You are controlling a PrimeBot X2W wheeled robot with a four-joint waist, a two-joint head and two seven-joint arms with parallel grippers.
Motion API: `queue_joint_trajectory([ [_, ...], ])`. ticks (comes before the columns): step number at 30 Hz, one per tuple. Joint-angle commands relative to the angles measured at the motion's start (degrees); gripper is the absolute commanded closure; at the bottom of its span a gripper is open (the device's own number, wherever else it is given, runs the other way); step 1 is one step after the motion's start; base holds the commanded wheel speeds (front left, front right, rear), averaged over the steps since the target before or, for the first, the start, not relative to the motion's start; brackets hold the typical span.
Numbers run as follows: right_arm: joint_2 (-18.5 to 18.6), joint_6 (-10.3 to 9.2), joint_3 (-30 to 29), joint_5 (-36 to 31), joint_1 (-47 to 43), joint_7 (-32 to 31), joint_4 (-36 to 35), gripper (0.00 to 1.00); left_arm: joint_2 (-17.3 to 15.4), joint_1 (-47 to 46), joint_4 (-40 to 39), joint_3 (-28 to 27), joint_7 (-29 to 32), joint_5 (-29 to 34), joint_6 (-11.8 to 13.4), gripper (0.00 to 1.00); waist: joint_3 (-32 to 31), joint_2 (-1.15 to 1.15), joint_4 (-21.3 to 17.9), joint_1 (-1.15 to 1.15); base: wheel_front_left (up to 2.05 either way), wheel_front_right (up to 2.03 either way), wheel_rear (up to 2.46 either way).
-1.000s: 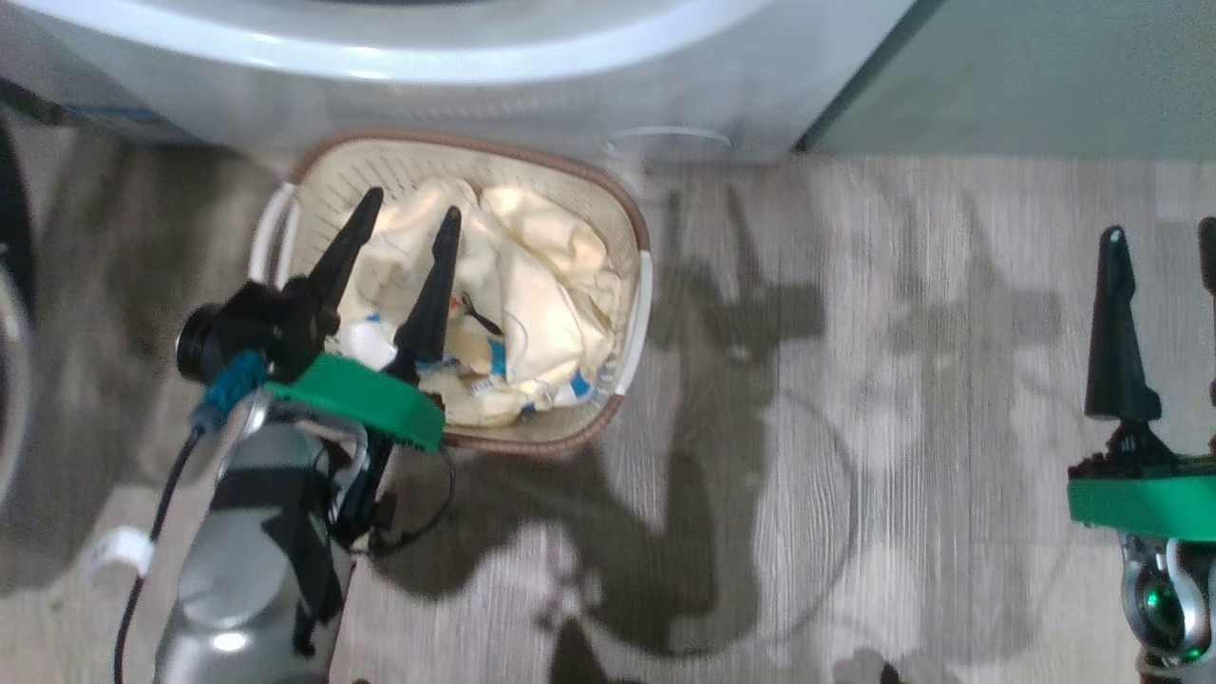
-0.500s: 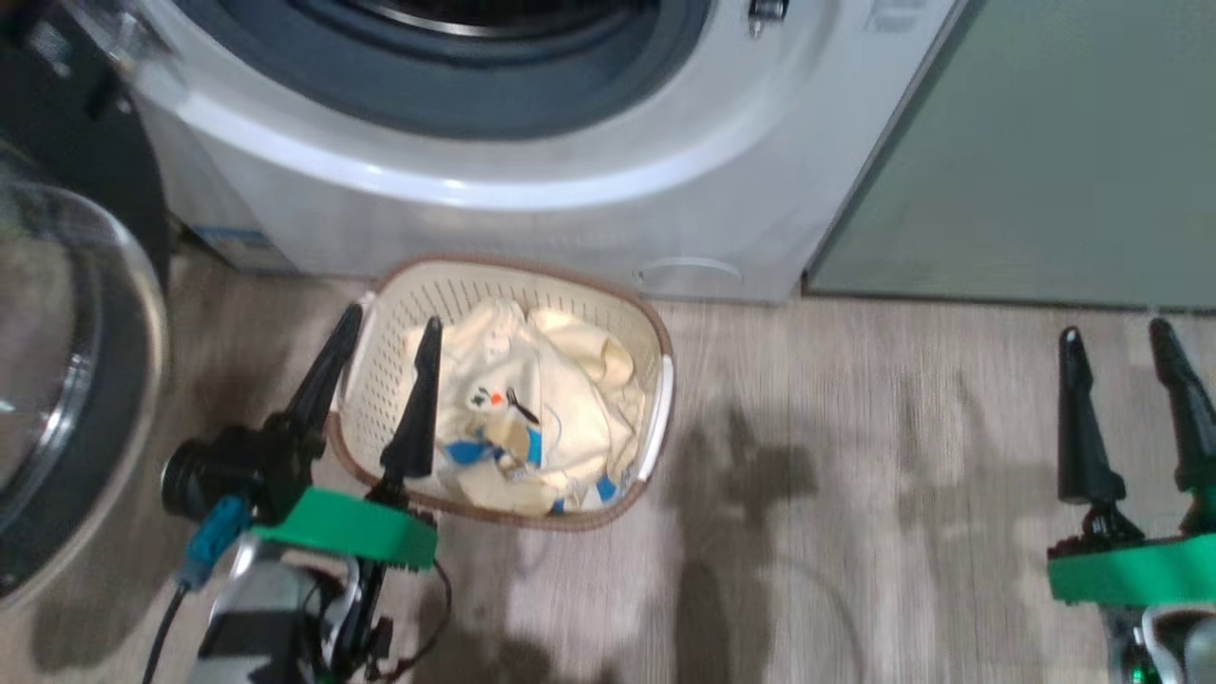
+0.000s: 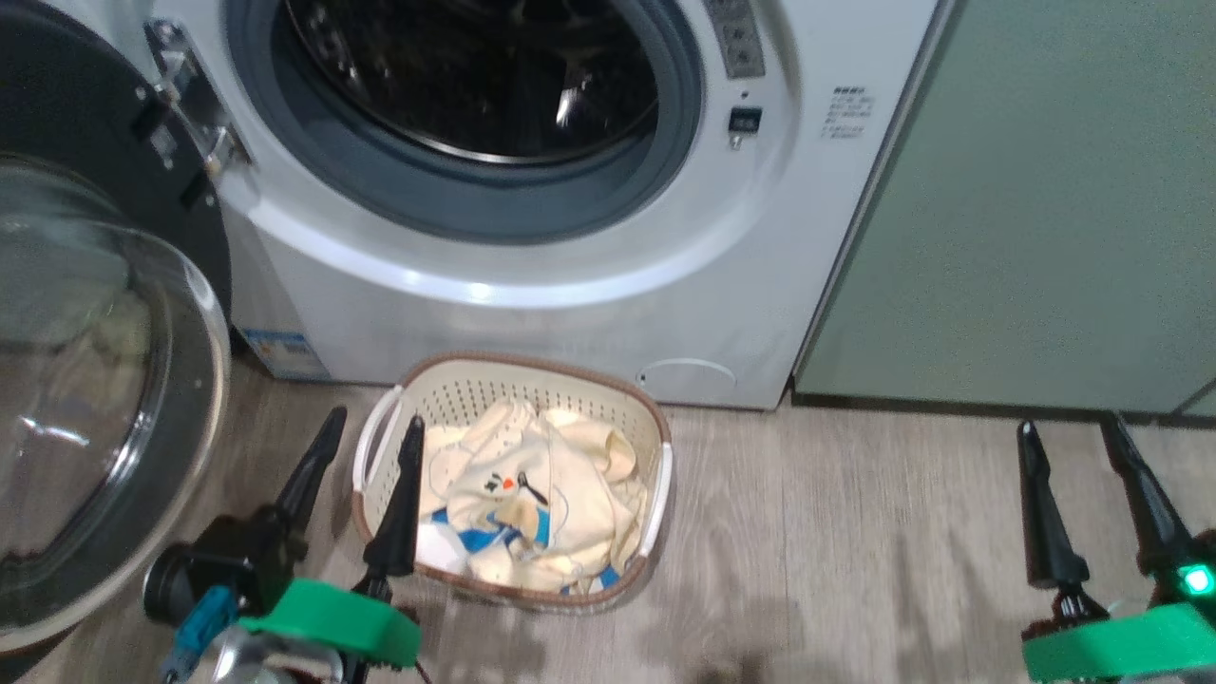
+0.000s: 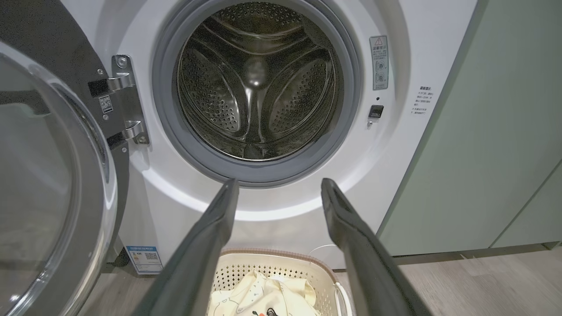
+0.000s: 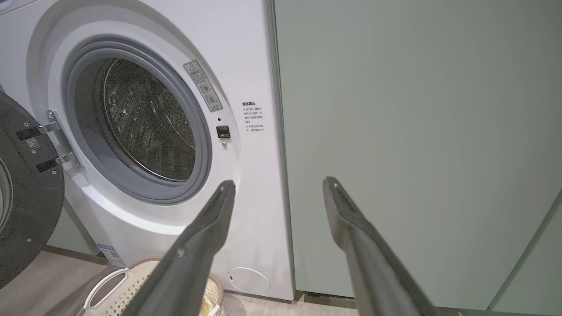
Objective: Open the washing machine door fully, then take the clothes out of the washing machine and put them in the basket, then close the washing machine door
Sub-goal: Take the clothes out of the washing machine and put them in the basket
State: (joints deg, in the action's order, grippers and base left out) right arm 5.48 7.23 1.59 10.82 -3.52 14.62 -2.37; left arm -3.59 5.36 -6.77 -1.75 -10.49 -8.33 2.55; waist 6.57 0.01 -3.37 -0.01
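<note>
Camera tipped up; empty drum (image 4: 259, 83) now shows. Clothes (image 3: 532, 494) sit in basket (image 3: 532, 361) by washer (image 3: 570, 313). Door (image 3: 95, 380) hangs wide open. Left gripper (image 3: 376, 418), right gripper (image 3: 1066, 424): fingers apart, empty, free to shut door.

Head looks down, wrists face washing machine (image 4: 395, 175)

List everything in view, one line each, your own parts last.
washing machine: one, white, straight ahead
drum: one, steel, no clothes seen inside
washing machine door: one, black rim with clear glass, swung open at left
basket: one, cream with brown rim, on the floor before the machine
clothes: a pile, pale yellow with blue trim, in the basket
cabinets: pale green, right of the machine
floor: grey wood-look
left claw: one, dark, open, by the basket's left handle
right claw: one, dark, open, above the floor at right
</note>
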Motion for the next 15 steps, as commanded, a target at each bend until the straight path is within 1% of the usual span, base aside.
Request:
queue_joint_trajectory([
  [1, 1.6, 0.25, 1.1, -0.6, 0.3, 0.4, -1.6, 0.00, -0.8, -0.7, -2.6, -2.2, 0.4, -0.5, 0.3, 0.00, -1.5, -0.01, -0.2, 0.01, 0.00, 0.00, 0.00],
  [15, 1.3, 0.25, 0.7, -0.5, -2.3, 0.4, -1.4, 0.00, -0.9, 2.5, -4.5, -2.4, 1.4, -1.3, 1.4, 0.00, -4.3, -0.01, -1.0, 0.01, 0.00, 0.00, 0.00],
])
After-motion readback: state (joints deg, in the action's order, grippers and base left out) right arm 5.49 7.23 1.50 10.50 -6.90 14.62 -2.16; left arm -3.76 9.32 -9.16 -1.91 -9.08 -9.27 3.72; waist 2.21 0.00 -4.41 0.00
